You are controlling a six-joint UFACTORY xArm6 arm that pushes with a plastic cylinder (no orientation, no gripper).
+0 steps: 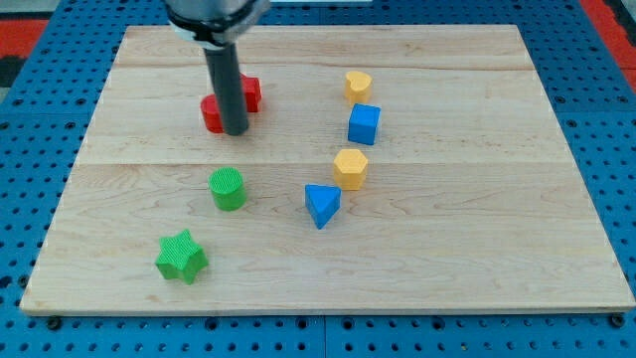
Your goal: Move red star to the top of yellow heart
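Note:
My tip (236,131) rests on the board at the view's upper left, between two red blocks that the rod partly hides. One red block (210,114) touches the rod's left side. The other red block (251,94) shows just right of the rod and a little higher. I cannot tell which of them is the star. The yellow heart (358,85) sits to the right, near the view's top centre, well apart from the red blocks.
A blue cube (364,124) lies just below the yellow heart, then a yellow hexagon (350,168) and a blue triangle (320,205). A green cylinder (228,188) lies below my tip, and a green star (181,257) is at the lower left. The wooden board (477,249) rests on a blue pegboard.

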